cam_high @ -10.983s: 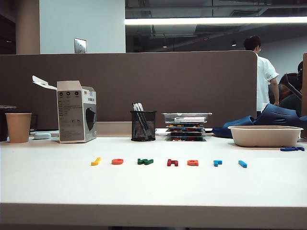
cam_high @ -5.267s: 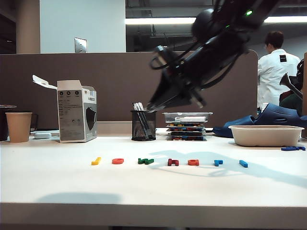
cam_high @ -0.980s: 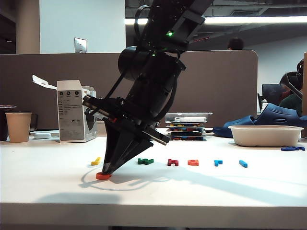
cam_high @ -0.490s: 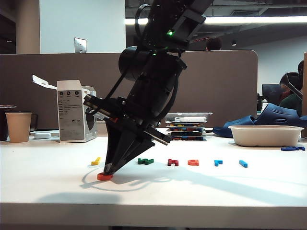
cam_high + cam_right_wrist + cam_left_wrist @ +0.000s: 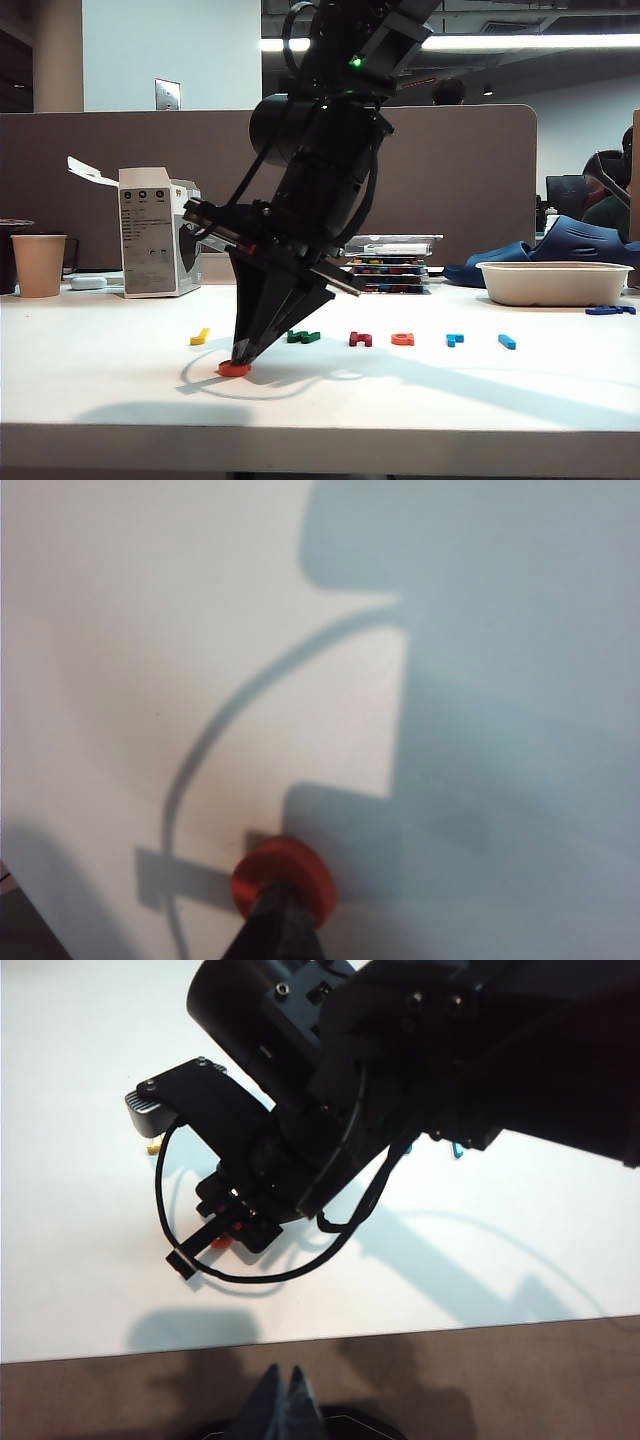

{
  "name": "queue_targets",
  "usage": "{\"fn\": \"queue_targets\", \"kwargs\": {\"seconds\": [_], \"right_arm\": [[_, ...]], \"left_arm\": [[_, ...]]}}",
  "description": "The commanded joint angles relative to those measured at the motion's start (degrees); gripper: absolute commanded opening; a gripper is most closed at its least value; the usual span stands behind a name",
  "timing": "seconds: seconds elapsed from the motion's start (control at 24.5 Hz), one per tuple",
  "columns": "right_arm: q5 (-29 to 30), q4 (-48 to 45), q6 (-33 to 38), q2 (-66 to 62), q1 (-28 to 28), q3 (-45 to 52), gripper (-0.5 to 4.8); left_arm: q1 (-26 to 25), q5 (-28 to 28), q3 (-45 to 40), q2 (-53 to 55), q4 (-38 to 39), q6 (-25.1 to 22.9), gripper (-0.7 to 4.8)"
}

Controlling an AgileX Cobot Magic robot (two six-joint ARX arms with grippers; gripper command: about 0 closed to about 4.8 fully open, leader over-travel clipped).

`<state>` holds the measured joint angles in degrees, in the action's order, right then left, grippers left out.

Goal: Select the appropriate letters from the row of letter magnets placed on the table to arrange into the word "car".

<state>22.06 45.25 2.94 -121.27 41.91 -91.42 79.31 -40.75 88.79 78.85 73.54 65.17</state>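
Orange-red "c" (image 5: 234,369) flat on the table (image 5: 100,390), in front of the letter row, nearer the front edge; pressed from above by the tips of the right gripper (image 5: 240,356), jaws closed on nothing. In right wrist view the "c" (image 5: 283,878) sits directly under the dark fingertips (image 5: 277,920), on white surface among shadows.

Right gripper pointing steeply down, tips at about 7 o'clock from its wrist; arm rising up and away toward 1 o'clock, out of the top of the exterior view, having reached across to the left half of the table.

Rest of row behind: yellow letter (image 5: 200,336) at 10 o'clock from the "c", green letter (image 5: 303,337) at 2 o'clock, then dark red letter (image 5: 360,339), orange "a" (image 5: 402,339), light blue "r" (image 5: 454,339), blue bar letter (image 5: 507,342), strung out toward 3 o'clock.

Left gripper (image 5: 282,1403) seen only in its own wrist view, high above the front edge of the table, fingers together, holding nothing, looking down on the right arm.
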Motion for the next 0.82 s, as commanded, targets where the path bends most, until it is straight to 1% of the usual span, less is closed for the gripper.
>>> {"fn": "queue_targets", "kwargs": {"seconds": [0.04,0.53,0.69,0.73,0.82], "right_arm": [[0.0,0.8,-0.2,0.2,-0.1,-2.0,-0.06],[0.1,1.6,-0.4,0.7,-0.5,-3.7,-0.06],[-1.9,-0.4,-0.4,2.8,-2.6,-3.8,-0.06],[-3.5,-0.4,-0.3,3.4,-4.3,-3.8,-0.06],[-4.2,0.8,0.0,3.7,-7.2,-3.8,-0.06]], "left_arm": [[0.0,-0.5,0.2,-0.1,0.0,-0.2,-0.05],[0.0,-0.5,0.2,-0.1,0.0,-0.2,-0.05],[0.0,-0.5,0.2,-0.1,0.0,-0.2,-0.05],[0.0,-0.5,0.2,-0.1,0.0,-0.2,-0.05],[0.0,-0.5,0.2,-0.1,0.0,-0.2,-0.05]]}}
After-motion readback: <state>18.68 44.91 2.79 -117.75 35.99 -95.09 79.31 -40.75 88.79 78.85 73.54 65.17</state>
